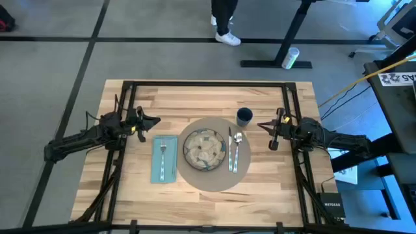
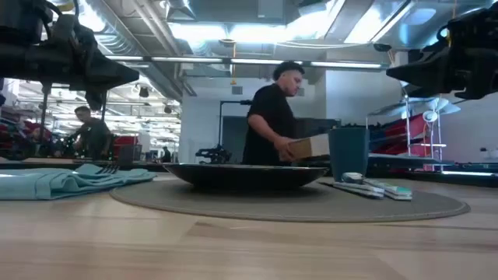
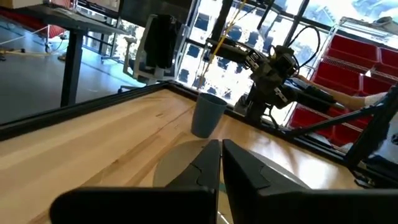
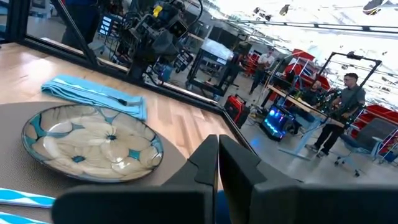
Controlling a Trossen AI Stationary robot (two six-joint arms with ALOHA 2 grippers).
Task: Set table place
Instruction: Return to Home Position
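Round placemat (image 1: 214, 181) mid-worktop (image 1: 195, 97) carrying plate (image 1: 203, 149), knife (image 1: 230, 149) and spoon (image 1: 238, 147) right of it, cup (image 1: 244, 116) far right, fork (image 1: 162, 156) on napkin (image 1: 156, 170) left, left gripper (image 1: 156, 120) and right gripper (image 1: 260, 125) closed, empty, flanking.

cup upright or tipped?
Upright. The cup stands on its base, rim up, in the left wrist and low views; the high view shows its round opening.

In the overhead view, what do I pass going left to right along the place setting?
Napkin with fork on it → plate → knife → spoon → right gripper. Left out, since they overlap others' spans: left gripper, cup.
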